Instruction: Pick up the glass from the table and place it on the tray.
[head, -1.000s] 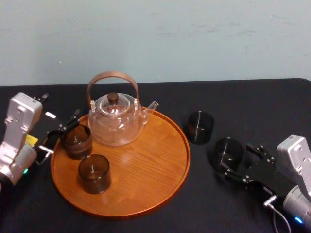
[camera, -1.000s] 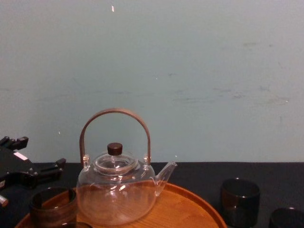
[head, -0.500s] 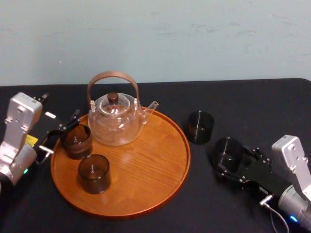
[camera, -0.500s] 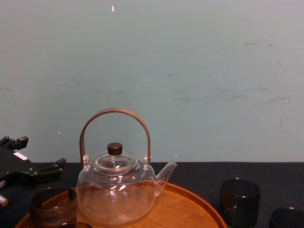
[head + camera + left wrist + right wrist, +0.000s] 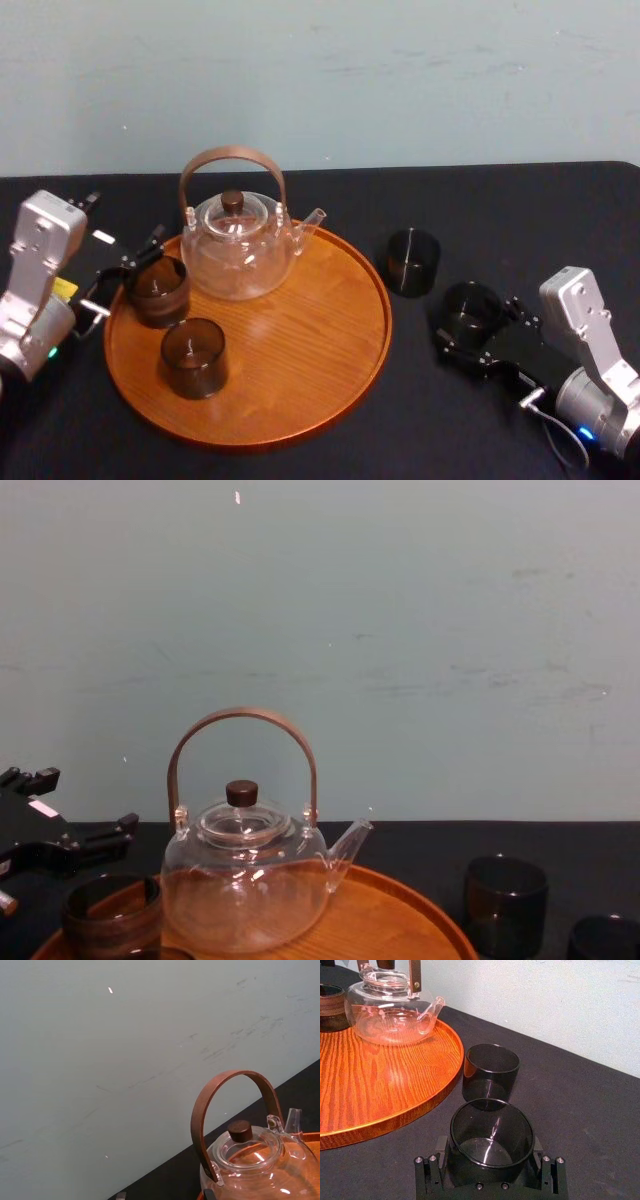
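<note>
Four dark glasses are on view. Two stand on the round wooden tray (image 5: 300, 340), a left glass (image 5: 157, 290) and a front glass (image 5: 193, 357), next to a clear teapot (image 5: 238, 252). Two more stand on the black worktop (image 5: 540, 210) to the right of the tray, apart from its rim: a far glass (image 5: 413, 262) and, closer to the robot, a near glass (image 5: 472, 305).

The right tool (image 5: 475, 322) lies low on the worktop with its fingers spread wide on either side of the near glass. The glass stands on the worktop between them, and I cannot see the fingers pressing it. The left tool (image 5: 122, 272) rests at the tray's left edge, just beside the left glass, fingers apart and holding nothing.

By my reading the task is about halfway. The reach to the near glass looks finished. Closing, lifting, carrying it leftward and setting it on bare wood at the tray's right side are all left, and the far glass waits after that.
</note>
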Controlling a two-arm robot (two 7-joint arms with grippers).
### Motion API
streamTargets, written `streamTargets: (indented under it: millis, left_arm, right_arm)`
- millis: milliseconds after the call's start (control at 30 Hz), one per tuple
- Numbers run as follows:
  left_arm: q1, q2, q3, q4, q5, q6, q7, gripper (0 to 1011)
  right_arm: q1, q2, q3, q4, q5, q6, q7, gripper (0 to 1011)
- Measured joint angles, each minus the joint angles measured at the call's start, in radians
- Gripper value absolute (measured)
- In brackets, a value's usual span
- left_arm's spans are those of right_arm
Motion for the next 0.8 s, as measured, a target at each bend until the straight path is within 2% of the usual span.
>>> streamTargets:
  millis: [200,800]
  left_arm:
    - [0.0,0.0,0.0,0.0,0.0,0.0,0.0,1001]
    - [0.0,0.0,0.0,0.0,0.0,0.0,0.0,1002]
  right_arm:
    - [0.025,-0.025,0.002,0.035,-0.014,-0.007,0.01,1002]
    - [0.018,-0.018,0.001,0.025,-0.013,-0.008,0.008,1003]
